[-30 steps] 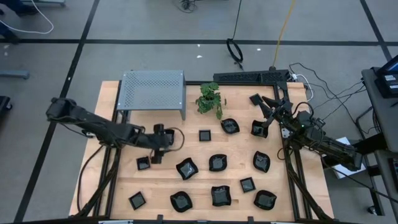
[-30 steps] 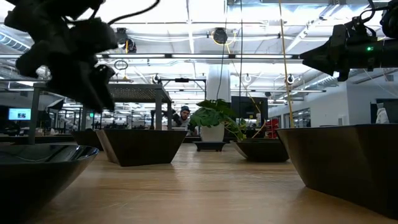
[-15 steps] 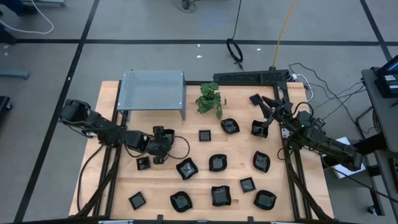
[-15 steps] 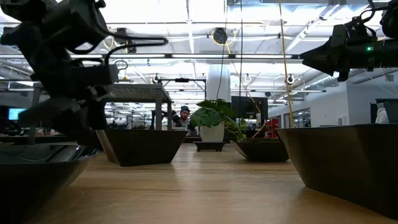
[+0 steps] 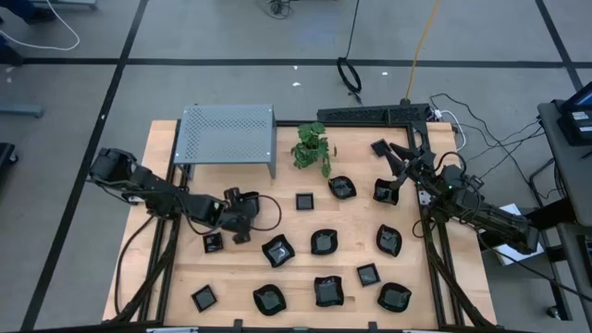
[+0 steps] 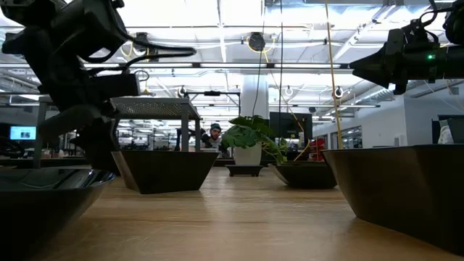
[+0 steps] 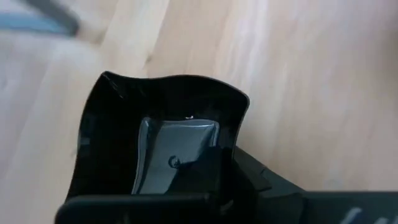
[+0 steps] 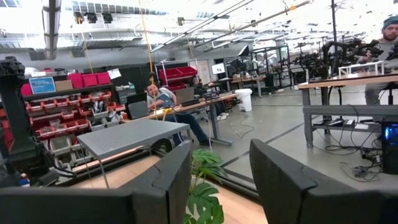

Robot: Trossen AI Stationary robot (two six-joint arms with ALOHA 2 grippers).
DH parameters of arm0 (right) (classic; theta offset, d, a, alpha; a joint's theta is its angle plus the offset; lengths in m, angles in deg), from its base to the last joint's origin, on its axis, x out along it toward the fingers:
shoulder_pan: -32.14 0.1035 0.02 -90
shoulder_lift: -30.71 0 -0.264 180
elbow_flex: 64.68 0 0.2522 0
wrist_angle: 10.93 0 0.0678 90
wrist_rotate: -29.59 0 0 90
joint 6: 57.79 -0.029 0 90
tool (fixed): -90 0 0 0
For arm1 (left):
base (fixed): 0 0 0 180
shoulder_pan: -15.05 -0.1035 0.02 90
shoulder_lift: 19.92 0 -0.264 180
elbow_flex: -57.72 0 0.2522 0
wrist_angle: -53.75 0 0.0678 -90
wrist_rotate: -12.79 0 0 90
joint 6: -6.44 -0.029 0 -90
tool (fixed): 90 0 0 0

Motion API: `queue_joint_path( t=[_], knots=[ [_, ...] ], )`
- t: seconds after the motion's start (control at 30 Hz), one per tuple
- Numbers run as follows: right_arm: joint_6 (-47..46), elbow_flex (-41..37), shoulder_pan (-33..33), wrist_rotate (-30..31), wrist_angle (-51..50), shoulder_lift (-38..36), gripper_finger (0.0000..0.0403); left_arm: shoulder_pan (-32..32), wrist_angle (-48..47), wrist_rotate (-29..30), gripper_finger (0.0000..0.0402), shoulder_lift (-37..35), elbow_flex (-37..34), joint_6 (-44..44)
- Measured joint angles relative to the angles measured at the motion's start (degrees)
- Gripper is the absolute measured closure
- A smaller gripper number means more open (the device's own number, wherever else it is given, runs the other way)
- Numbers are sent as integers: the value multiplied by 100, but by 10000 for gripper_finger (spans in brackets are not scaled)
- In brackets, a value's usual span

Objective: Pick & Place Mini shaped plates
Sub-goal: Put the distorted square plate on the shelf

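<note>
A small black wavy-edged plate (image 5: 214,242) sits on the left part of the wooden table (image 5: 351,250). The left end effector (image 5: 236,233) is right down at this plate. Its fingers are squeezed shut on the plate's edge, and the left wrist view shows the shiny wavy-edged plate (image 7: 158,146) just in front of them.

More little black plates lie around it. One wavy plate (image 5: 277,250) is just beside the first one, and another (image 5: 324,242) is near the middle. Others sit along the front edge, like the square one (image 5: 203,298).

The right end effector (image 5: 393,165) hangs over the far right corner with its fingers partly open, holding nothing.

A green plant (image 5: 313,148) and a grey box with holes (image 5: 228,134) stand at the back.
</note>
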Motion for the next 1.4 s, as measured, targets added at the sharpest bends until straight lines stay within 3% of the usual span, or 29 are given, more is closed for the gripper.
queue_joint_path(
  t=[0.13,0.3,0.43,0.67,0.87,1.0,1.1,1.27,1.4],
  knots=[
    [3,-1,0,0,0,0,250,0,286,-190,396,0,300,-393],
    [3,-1,0,0,0,-1,250,0,230,-208,397,0,1200,-1258],
    [4,-1,0,-2,0,0,250,-86,-207,464,393,-2,2064,-1678],
    [4,-1,0,-2,0,-2,250,-826,-2732,1923,394,-2,3713,-1953],
    [4,0,0,-2,0,-1,250,-2160,-5195,2144,396,-4,4792,-935],
    [4,0,0,-1,0,-1,250,-3338,-6520,1756,398,-4,4912,-201],
    [4,0,2,-2,0,0,250,-4223,-7004,1372,396,-4,4704,69],
    [4,-1,2,-2,0,0,250,-5281,-6885,1025,397,-4,4335,-140],
    [3,1,2,-2,0,-1,250,-5652,-6501,771,398,-4,4162,-469]
  ],
)
